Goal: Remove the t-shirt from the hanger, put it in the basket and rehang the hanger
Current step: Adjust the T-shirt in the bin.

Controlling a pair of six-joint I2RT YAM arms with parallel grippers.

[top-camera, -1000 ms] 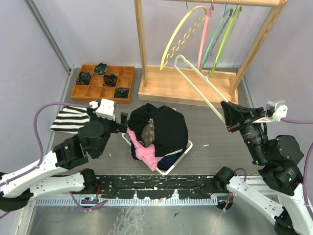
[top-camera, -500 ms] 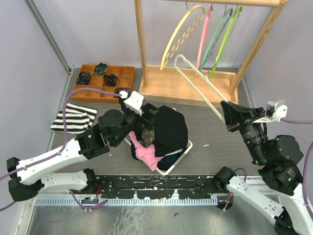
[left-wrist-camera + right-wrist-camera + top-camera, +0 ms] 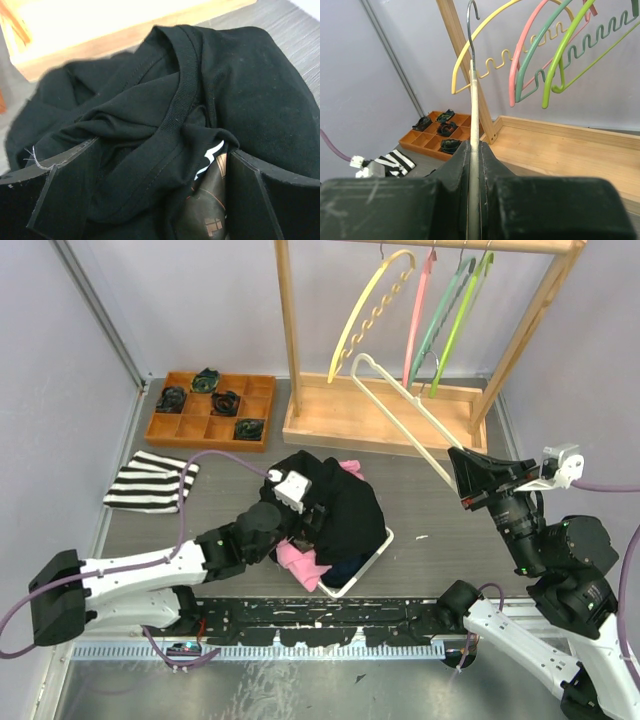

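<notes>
The black t-shirt point(image 3: 345, 502) lies crumpled on top of the white basket point(image 3: 372, 558), off the hanger. In the left wrist view its collar and folds point(image 3: 175, 100) fill the frame. My left gripper point(image 3: 308, 522) is down on the shirt, jaws wide apart, with fabric bunched between the fingers point(image 3: 270, 195). My right gripper point(image 3: 466, 482) is shut on the bare cream hanger point(image 3: 400, 410) and holds it tilted above the table. In the right wrist view the hanger's bar point(image 3: 475, 115) runs straight up from between the shut jaws.
A wooden rack point(image 3: 290, 330) at the back carries yellow point(image 3: 370, 310), pink and green hangers. An orange tray point(image 3: 205, 425) of rolled socks sits at back left, a striped cloth point(image 3: 145, 480) beside it. Pink clothes point(image 3: 300, 562) lie in the basket.
My left arm swung right from beside the striped cloth to over the basket and came down onto the black t-shirt. My right gripper and the hanger barely moved.
</notes>
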